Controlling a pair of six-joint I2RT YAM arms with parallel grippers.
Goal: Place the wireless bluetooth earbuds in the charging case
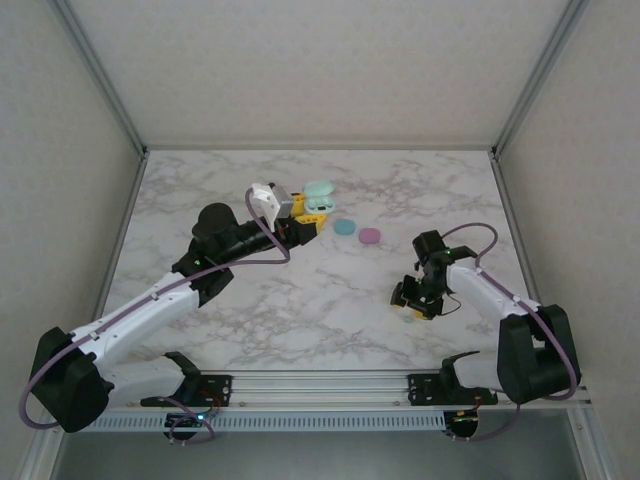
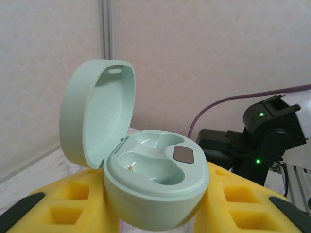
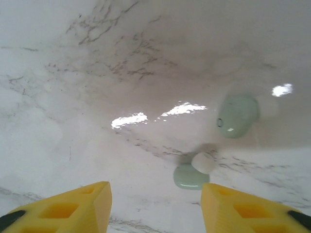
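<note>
White marbled tabletop (image 1: 250, 300), pale walls round it. L gripper (image 1: 310, 212) sits at far-centre, and its yellow fingers (image 2: 58, 204) pinch the base of the pale green charging case (image 2: 155, 179) from both sides. Lid stands open and upright; two wells face up, w/ a gold contact showing in the near one and a dark rectangular patch on the rim. Just right of it lie a teal disc (image 1: 345, 227) and a pink-purple disc (image 1: 370, 236), prob. closed cases, near each other but apart.

R gripper (image 3: 155, 199) is low over the near-right tabletop, fingers spread w/ only bare marble between them. Near earbud (image 3: 190, 175), pale green w/ a white tip, lies just off the right finger. Far earbud (image 3: 237, 115), also pale green, lies further out. Both are well apart from the charging case.
</note>
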